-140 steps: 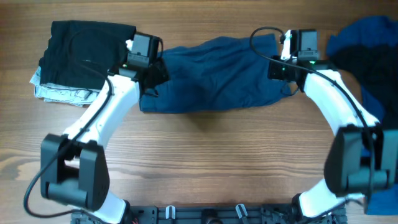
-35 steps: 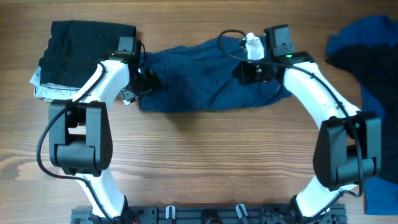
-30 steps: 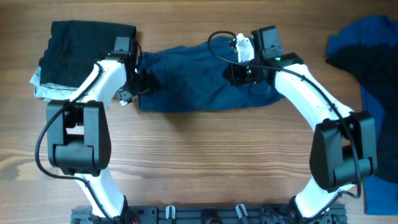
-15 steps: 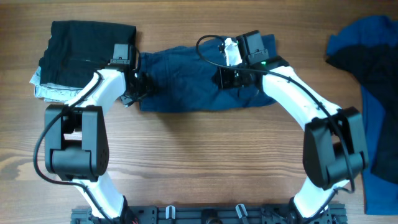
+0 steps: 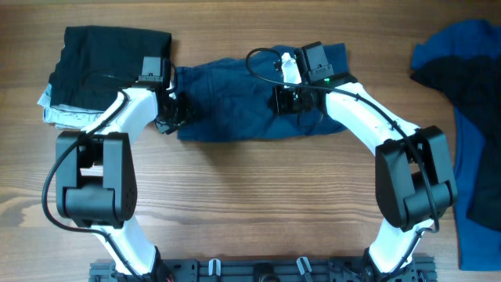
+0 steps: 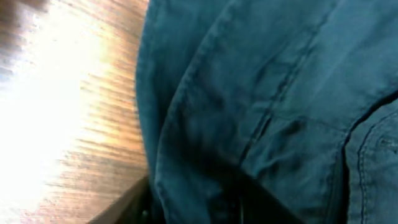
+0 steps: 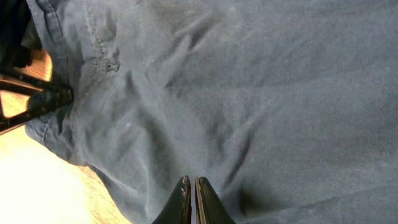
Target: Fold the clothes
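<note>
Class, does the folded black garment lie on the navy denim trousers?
No, the folded black garment lies left of the navy trousers, on pale cloth.

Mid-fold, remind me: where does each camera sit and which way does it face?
Overhead: above the table, facing down; navy trousers, black folded stack, left arm and left tool, right arm and right tool.
Left wrist: left arm, close on the trousers' edge and table; tool parts at bottom.
Right wrist: right arm, looking along the trousers; its fingertips shut above the cloth.
Shared: right wrist and overhead show the left tool at the trousers' end.
</note>
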